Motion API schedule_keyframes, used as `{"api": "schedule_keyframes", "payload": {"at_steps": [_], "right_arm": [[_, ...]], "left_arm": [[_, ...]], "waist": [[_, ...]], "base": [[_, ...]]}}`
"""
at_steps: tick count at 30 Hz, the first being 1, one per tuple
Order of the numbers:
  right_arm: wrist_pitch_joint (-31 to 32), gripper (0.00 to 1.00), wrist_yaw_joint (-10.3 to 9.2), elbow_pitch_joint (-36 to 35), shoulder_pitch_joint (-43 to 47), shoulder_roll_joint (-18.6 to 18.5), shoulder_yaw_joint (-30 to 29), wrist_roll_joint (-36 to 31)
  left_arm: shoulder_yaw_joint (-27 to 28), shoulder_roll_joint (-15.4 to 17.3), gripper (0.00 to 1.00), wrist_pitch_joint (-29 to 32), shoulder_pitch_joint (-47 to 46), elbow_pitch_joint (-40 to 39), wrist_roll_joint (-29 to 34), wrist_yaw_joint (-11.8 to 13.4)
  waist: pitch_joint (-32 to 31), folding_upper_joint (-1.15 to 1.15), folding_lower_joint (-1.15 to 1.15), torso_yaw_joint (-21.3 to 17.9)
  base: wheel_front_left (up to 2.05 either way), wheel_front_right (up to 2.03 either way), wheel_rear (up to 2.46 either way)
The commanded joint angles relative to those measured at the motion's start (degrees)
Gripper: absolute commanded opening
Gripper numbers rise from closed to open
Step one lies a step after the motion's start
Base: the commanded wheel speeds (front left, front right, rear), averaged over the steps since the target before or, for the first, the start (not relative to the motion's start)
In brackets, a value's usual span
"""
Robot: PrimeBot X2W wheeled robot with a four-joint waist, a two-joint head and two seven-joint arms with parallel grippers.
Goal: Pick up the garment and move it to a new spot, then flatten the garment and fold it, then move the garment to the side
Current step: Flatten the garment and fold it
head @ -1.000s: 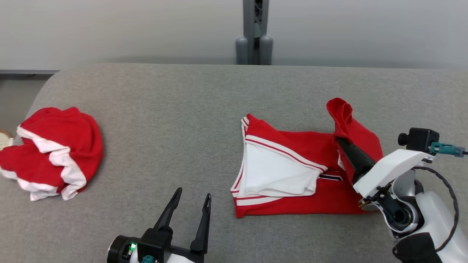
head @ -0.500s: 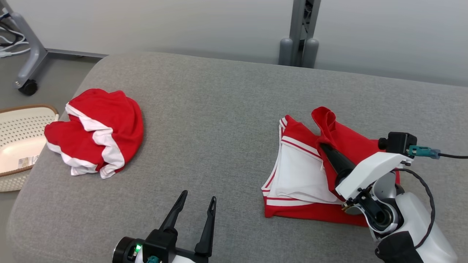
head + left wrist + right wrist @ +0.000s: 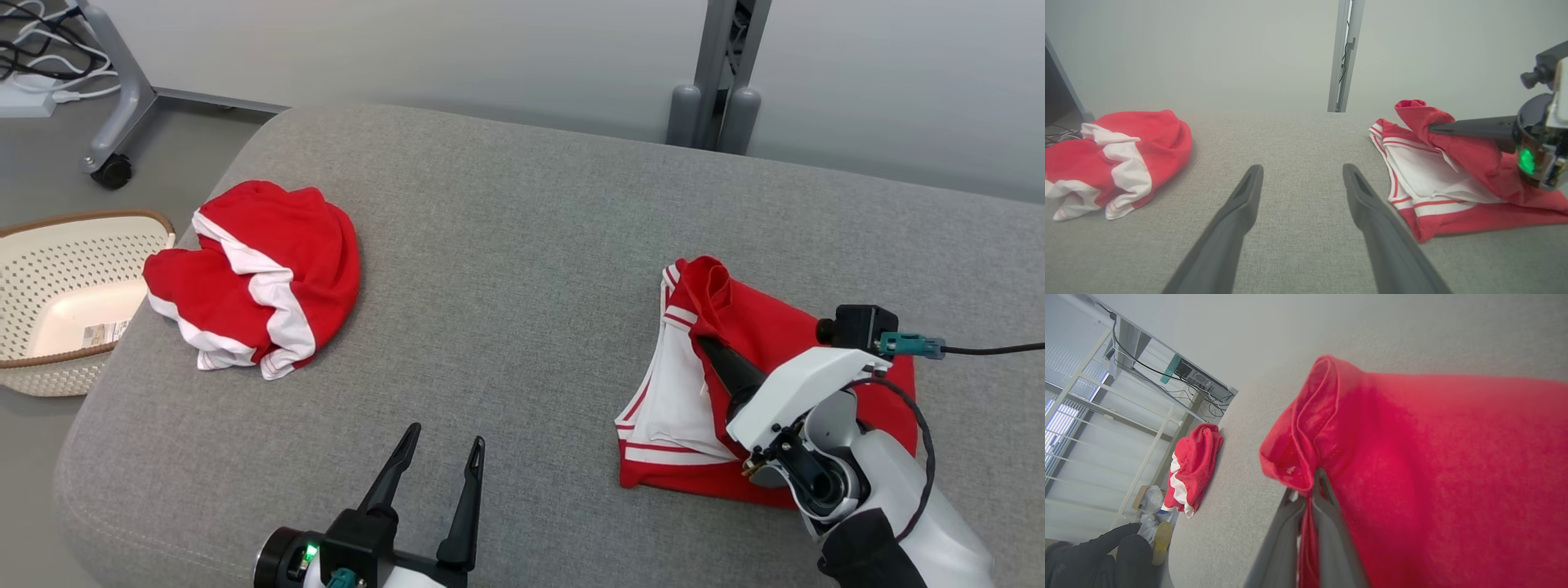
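The garment (image 3: 784, 331), red with white panels and stripes, lies on the right of the grey cushion (image 3: 522, 245). My right gripper (image 3: 704, 341) is shut on a red flap of it, which it holds raised over the white panel (image 3: 673, 400). The right wrist view shows the gripper (image 3: 1314, 475) pinching the bunched red edge (image 3: 1298, 445). In the left wrist view the flap (image 3: 1414, 110) hangs from that gripper (image 3: 1431, 128). Near the cushion's front edge, my left gripper (image 3: 445, 437) stands open with nothing in it, its fingers (image 3: 1247, 192) apart over bare fabric.
A second red and white garment (image 3: 269, 261) lies crumpled at the cushion's left end. Beyond that edge, a perforated cream basket (image 3: 82, 219) stands on the floor. A grey post (image 3: 718, 90) rises behind the cushion, and a wheeled frame (image 3: 114, 167) stands at the far left.
The head camera has turned left, so the whole picture has shifted right. My right gripper has carried the red flap leftward across the garment, covering more of the white panel. The left gripper stays open.
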Motion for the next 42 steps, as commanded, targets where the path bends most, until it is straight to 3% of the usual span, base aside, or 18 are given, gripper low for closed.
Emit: {"api": "schedule_keyframes", "payload": {"at_steps": [1, 5, 7, 11, 12, 13, 19, 26, 33, 36, 42], "right_arm": [[-0.9, 0.0, 0.01, 1.1, -1.0, -0.3, 0.4, 0.1], [-2.2, 0.0, 0.01, 3.7, -2.3, -0.3, 2.0, 1.3], [-2.5, 0.11, 0.01, 4.7, -2.8, -0.3, 3.2, 2.2], [-2.8, 0.46, 0.01, 6.2, -3.6, -0.3, 5.6, 5.0], [-3.0, 0.68, 0.01, 6.4, -3.7, -0.3, 6.2, 5.7], [-3.1, 1.0, 0.01, 6.1, -3.8, -0.3, 6.9, 6.7], [-4.3, 1.0, 0.01, 5.1, -3.9, -0.3, 9.3, 12.0], [-8.6, 1.0, 0.0, 4.1, -4.1, -0.8, 8.4, 11.2], [-14.6, 1.0, 0.0, 3.0, -1.1, -4.8, 7.0, 5.8], [-19.4, 1.0, 0.0, 4.1, 0.0, -7.1, 6.6, 0.2], [-24.5, 1.0, 0.0, 5.2, 1.8, -7.0, 4.9, -9.6]], "left_arm": [[0.0, 0.2, 1.0, -0.1, -0.9, 0.1, -0.4, 0.2], [-0.2, 0.2, 1.0, -0.1, -1.2, 0.3, -0.4, 0.2], [-0.2, 0.2, 1.0, -0.1, -1.4, 0.5, -0.2, 0.1], [0.2, 0.2, 1.0, -0.1, -1.4, 0.8, 0.1, -0.1], [0.3, 0.2, 1.0, -0.1, -1.3, 0.8, 0.2, -0.2], [0.3, 0.2, 1.0, -0.1, -1.2, 0.8, 0.2, -0.2], [0.5, 0.2, 1.0, -0.1, -0.6, 1.2, 0.5, -0.4], [1.0, 0.2, 1.0, -0.1, 0.0, 1.2, 0.8, -0.5], [2.2, 0.4, 1.0, -0.1, 1.5, 0.6, 0.3, 0.0], [2.9, 0.4, 1.0, -0.1, 1.7, 0.7, -0.7, 0.2], [4.3, 0.3, 1.0, -0.1, 1.7, 0.3, -2.9, 1.0]], "waist": [[0.1, 0.0, 0.0, 0.3], [0.1, 0.0, 0.0, 0.7], [0.1, 0.0, 0.0, 0.8], [-0.3, 0.0, 0.0, 0.7], [-0.4, 0.0, 0.0, 0.6], [-0.5, 0.0, 0.0, 0.5], [-1.5, 0.0, 0.0, -0.6], [-2.9, 0.0, 0.0, -2.5], [-4.4, 0.0, 0.0, -6.2], [-4.9, 0.0, 0.0, -8.1], [-5.3, 0.0, 0.0, -11.9]], "base": [[0.0, 0.0, 0.0], [0.0, 0.0, 0.0], [0.0, 0.0, 0.0], [0.0, 0.0, 0.0], [0.0, 0.0, 0.0], [0.0, 0.0, 0.0], [0.0, 0.0, 0.0], [0.0, 0.0, 0.0], [0.0, 0.0, 0.0], [0.0, 0.0, 0.0], [0.0, 0.0, 0.0]]}}
